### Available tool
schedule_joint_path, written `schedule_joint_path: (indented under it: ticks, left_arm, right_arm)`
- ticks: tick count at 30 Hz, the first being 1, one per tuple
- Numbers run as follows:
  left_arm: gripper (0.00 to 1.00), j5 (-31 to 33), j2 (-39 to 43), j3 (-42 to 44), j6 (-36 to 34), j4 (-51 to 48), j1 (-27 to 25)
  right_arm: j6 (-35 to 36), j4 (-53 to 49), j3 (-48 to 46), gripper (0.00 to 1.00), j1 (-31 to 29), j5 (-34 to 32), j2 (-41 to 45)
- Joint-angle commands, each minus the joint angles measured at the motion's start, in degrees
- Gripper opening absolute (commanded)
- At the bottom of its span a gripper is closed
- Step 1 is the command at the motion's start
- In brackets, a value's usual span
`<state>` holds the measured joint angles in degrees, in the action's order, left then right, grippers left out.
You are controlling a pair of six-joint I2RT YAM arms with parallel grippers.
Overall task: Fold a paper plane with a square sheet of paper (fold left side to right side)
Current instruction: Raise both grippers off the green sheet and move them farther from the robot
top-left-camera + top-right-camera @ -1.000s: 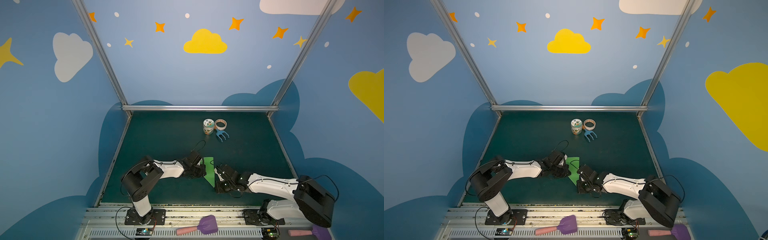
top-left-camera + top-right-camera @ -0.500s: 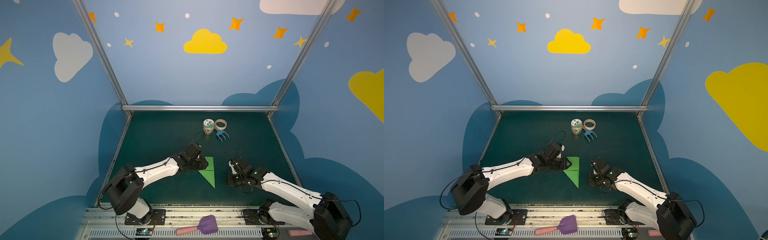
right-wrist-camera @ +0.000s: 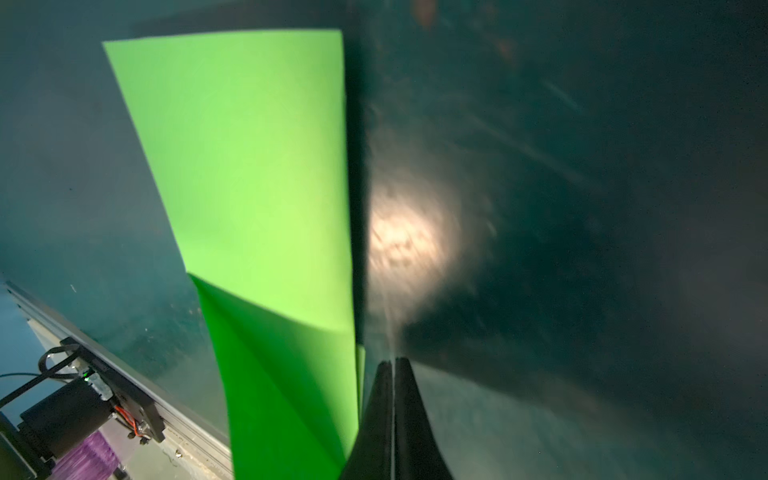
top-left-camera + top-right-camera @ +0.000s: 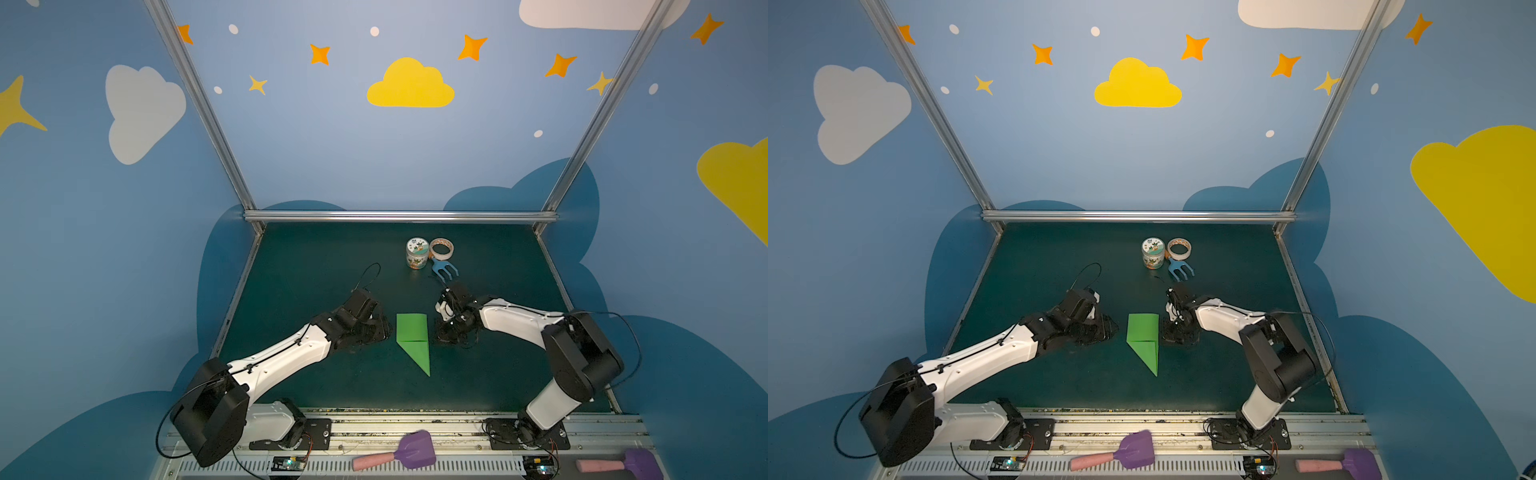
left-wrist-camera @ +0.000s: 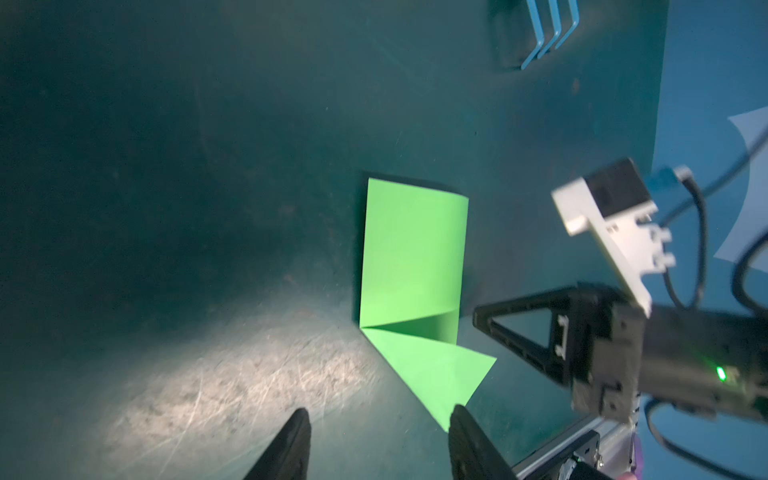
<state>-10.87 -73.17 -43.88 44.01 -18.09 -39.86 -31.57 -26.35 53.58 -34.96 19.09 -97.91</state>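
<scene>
In both top views a single green paper point(image 4: 411, 337) lies flat near the middle of the dark worktop point(image 4: 311, 270). It is folded to a narrow strip with its point toward the front rail. Two arms flank it. The left end effector point(image 4: 380, 328) sits just beside its left edge and the right end effector point(image 4: 446, 333) just beside its right edge; neither holds it. Farther back stand one printed jar point(image 4: 417, 253), one tape roll point(image 4: 441, 248) and one blue hand rake point(image 4: 444, 270), huddled close together. Two purple scoops point(image 4: 411, 453) with pink handles lie on the front rail, well apart from each other.

From the left wrist, the paper point(image 5: 411, 257) shows one rectangular part and one triangular part, with a crease between them. The left end effector's point(image 5: 378, 440) two fingers point(image 5: 297, 444) stand apart with bare worktop between them: released. One fingertip overlaps the paper's point, though I cannot tell if it touches. The right end effector point(image 5: 519, 332) shows to the right of the paper, and three rake tines point(image 5: 548, 33) show at the frame's edge.

From the right wrist, the right end effector's point(image 3: 392, 415) two fingers are pressed together on nothing, just beside the long edge of the paper point(image 3: 249, 166).
</scene>
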Motion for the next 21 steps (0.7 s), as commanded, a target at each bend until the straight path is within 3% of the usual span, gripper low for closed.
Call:
schedule_joint_path:
  ticks: [1,10,13,21]
  left_arm:
    - [0.56,-2.99,1.06,1.38,1.95,-0.82,0.21]
    - [0.58,-2.72,1.06,-2.39,1.55,-7.70,0.88]
    - [0.61,0.24,0.60,-1.92,2.44,-6.82,1.50]
    - [0.64,-0.90,-2.35,-1.60,1.40,-2.88,3.69]
  right_arm:
    - [2.46,-0.47,4.44,0.00,0.05,2.97,-3.95]
    - [2.70,-1.92,14.76,0.00,-0.46,7.25,-12.10]
    - [2.93,-4.95,15.10,0.00,-0.46,3.01,-7.96]
    - [1.20,-6.17,7.28,0.00,-3.48,-0.69,6.57]
